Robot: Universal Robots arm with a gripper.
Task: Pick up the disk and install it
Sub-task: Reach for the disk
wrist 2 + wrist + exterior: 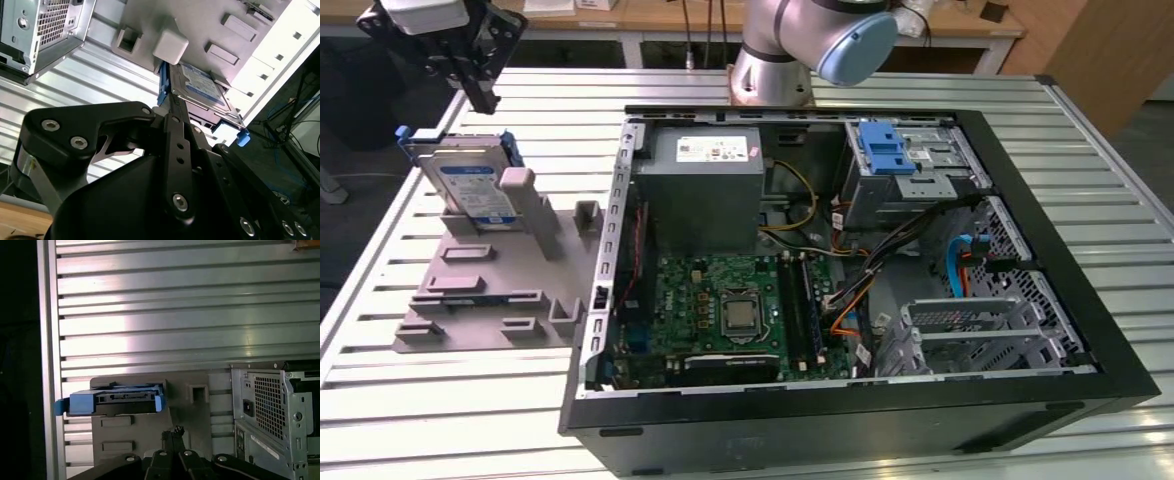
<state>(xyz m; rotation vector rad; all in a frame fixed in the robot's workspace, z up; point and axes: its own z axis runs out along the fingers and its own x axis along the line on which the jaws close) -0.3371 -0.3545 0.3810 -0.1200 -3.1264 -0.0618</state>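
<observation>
Upper left of the exterior view: the black gripper (486, 100), fingers pressed together and empty, hangs clear of the flat silver, blue-railed disk (470, 185), which stands in a blocky grey holder (480, 300).

The exterior view looked steeply down on the open computer case (854, 400) and the slatted bench (440, 420). The first wrist view looked straight down past the gripper (172, 434) from high over the bench. The second wrist view looked slantwise from close behind the same gripper. All 3 views shared the disk (470, 185) in its grey holder (480, 310).
</observation>
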